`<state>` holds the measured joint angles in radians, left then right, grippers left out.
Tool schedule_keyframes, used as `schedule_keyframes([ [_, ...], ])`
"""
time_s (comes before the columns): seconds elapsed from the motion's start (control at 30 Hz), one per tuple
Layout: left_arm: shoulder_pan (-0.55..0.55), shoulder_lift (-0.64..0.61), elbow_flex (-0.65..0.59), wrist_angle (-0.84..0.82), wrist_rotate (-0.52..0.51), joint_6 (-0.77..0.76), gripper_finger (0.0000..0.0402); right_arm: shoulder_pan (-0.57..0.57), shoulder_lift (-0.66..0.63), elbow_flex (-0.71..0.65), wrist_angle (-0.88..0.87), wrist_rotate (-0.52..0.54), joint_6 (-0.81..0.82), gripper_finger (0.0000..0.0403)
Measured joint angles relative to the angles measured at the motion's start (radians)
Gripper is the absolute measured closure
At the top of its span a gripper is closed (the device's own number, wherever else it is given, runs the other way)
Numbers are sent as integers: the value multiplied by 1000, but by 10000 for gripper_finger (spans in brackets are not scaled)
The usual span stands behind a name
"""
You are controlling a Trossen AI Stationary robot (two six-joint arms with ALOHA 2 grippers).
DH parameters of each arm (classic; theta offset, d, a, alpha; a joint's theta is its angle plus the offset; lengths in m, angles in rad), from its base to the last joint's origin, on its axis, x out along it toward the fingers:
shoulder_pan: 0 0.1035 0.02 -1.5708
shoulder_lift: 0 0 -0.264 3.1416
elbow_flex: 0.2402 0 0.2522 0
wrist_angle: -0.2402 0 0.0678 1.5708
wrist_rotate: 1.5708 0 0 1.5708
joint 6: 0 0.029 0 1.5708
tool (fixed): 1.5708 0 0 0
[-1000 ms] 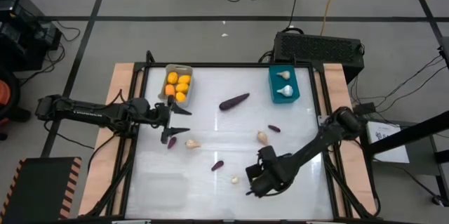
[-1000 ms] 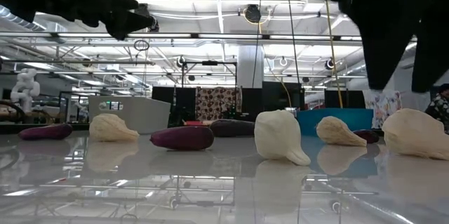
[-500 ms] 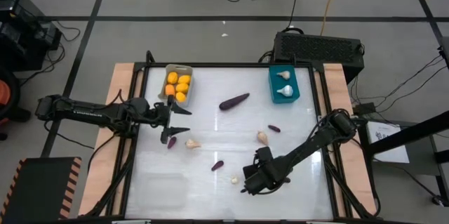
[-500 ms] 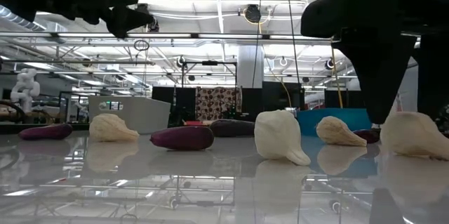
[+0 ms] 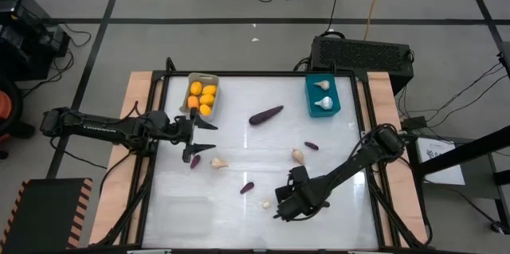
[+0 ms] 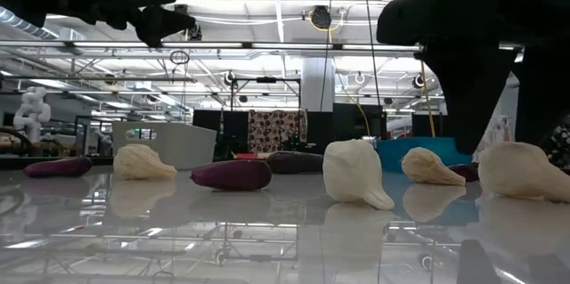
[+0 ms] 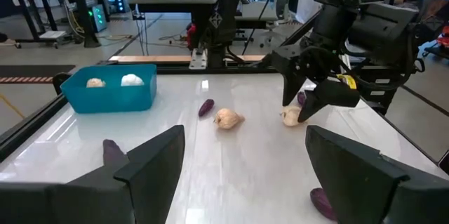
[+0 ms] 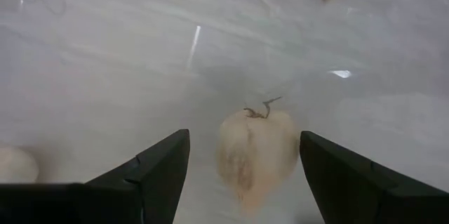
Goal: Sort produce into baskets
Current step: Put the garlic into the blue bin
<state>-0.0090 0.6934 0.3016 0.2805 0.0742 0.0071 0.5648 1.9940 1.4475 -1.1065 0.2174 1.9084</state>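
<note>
The right hand (image 5: 278, 209) is low over the white bench (image 5: 319, 222), just beside a small pale garlic bulb (image 5: 266, 203). In the right wrist view its two dark fingers (image 8: 160, 168) stand apart with that bulb (image 8: 256, 150) lying between them on the bench, not clamped; in the low view the bulb (image 6: 521, 171) sits on the surface under the dark hand (image 6: 494, 133).

Taking the teal basket (image 5: 308, 104) at the far right of the bench as landmark: it holds two garlic bulbs (image 5: 323, 95). A small purple piece (image 5: 311, 146) lies on the near side of the basket, and a second loose garlic bulb (image 5: 298, 156) is just to the left of that piece. The larger eggplant (image 5: 265, 115) lies to the basket's left, near the middle of the far edge. Further left again is the grey basket (image 5: 190, 103), filled with orange fruits (image 5: 202, 95).

The left hand (image 5: 194, 136) hangs just beside the grey basket, on its near side, fingers (image 7: 151, 161) spread and holding nothing. Close by its tips lie a purple piece (image 5: 195, 161) and a garlic bulb (image 5: 217, 162). Another small purple piece (image 5: 247, 188) lies between that pair and the right hand.

A large black box (image 5: 362, 53) stands off the bench just behind the teal basket.
</note>
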Motion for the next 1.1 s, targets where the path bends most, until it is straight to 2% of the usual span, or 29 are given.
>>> schedule_keyframes([
  [0.23, 0, 0, 0, -13, 0, 7, 97, -2, 53, 0, 24, -15, -6, 140],
  [0.47, 0, 0, 0, -12, 0, 6, 97, -2, 49, 0, 33, -13, -14, 142],
  [0.6, 0, 0, 0, -7, 0, 5, 97, -2, 45, 0, 33, -38, -42, 166],
  [0.9, 0, 0, 0, -5, 0, 1, 97, -19, 43, 12, 26, -37, -88, 248],
  [1.1, 0, 0, 0, -6, 0, 2, 97, -77, 41, 84, -60, -36, -236, 259],
])
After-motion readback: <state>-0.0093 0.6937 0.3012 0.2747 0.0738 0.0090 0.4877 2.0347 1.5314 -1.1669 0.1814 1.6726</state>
